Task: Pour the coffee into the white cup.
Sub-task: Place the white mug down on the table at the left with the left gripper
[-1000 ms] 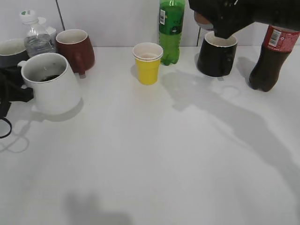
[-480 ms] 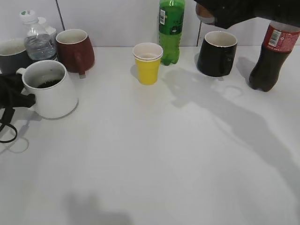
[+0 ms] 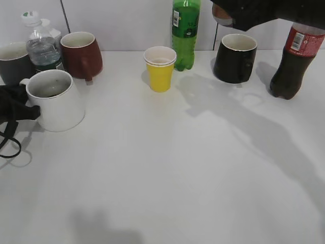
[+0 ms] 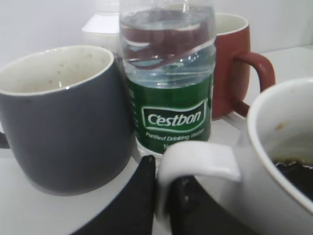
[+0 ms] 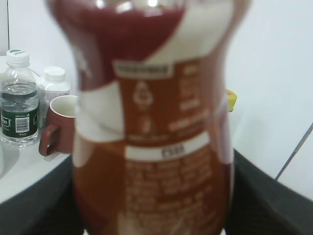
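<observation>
The white cup (image 3: 57,104) stands upright at the left of the table, with dark liquid at its bottom in the left wrist view (image 4: 279,161). My left gripper (image 3: 21,108) is shut on the cup's handle (image 4: 195,160), one finger on each side of it (image 4: 164,196). My right gripper (image 3: 246,12) is high at the back right, above the black mug. It is shut on the coffee bottle (image 5: 151,122), whose red-and-white label fills the right wrist view. Only a small brown part of the bottle (image 3: 221,15) shows in the exterior view.
A dark grey mug (image 3: 12,60), a water bottle (image 3: 41,46) and a dark red mug (image 3: 81,53) crowd behind the white cup. A yellow paper cup (image 3: 160,68), a green bottle (image 3: 185,33), a black mug (image 3: 234,58) and a cola bottle (image 3: 293,61) line the back.
The white cup was tilted a second ago and now stands upright, still held by its handle. The right arm with the coffee bottle is still over the black mug.
</observation>
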`<act>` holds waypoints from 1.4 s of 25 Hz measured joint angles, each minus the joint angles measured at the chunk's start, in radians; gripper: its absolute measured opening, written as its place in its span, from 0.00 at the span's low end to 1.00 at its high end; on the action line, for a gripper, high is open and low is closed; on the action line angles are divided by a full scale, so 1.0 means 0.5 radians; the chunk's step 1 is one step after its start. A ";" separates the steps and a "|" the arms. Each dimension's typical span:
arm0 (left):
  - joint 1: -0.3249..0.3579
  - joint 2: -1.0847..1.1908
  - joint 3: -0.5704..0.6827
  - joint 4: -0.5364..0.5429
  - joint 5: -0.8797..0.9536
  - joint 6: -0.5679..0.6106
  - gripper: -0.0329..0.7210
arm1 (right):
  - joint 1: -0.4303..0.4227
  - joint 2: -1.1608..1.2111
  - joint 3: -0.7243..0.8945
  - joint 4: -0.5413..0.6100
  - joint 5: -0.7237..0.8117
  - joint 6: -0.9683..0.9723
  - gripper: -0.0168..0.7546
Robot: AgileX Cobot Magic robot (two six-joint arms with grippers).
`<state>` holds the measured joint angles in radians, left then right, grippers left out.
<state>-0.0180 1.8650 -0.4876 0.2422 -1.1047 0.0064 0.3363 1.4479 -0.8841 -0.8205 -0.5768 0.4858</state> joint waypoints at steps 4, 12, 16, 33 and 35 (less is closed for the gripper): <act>0.000 0.000 -0.002 -0.065 0.065 -0.027 0.10 | 0.000 0.000 0.000 0.000 0.002 0.000 0.71; 0.000 0.000 -0.010 -0.080 0.090 -0.031 0.10 | 0.000 0.000 0.000 0.000 0.002 0.000 0.71; 0.000 0.000 -0.016 -0.080 0.109 -0.052 0.12 | 0.000 0.000 0.000 0.000 0.002 0.000 0.71; 0.000 -0.221 -0.016 -0.080 0.510 -0.075 0.33 | 0.000 0.000 0.000 0.001 0.065 0.000 0.71; 0.000 -0.268 -0.016 -0.069 0.580 -0.075 0.34 | 0.000 0.000 0.000 0.001 0.067 0.000 0.71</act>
<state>-0.0180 1.7311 -0.4957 0.2075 -0.8145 -0.0311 0.3363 1.4479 -0.8841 -0.8199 -0.5433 0.4858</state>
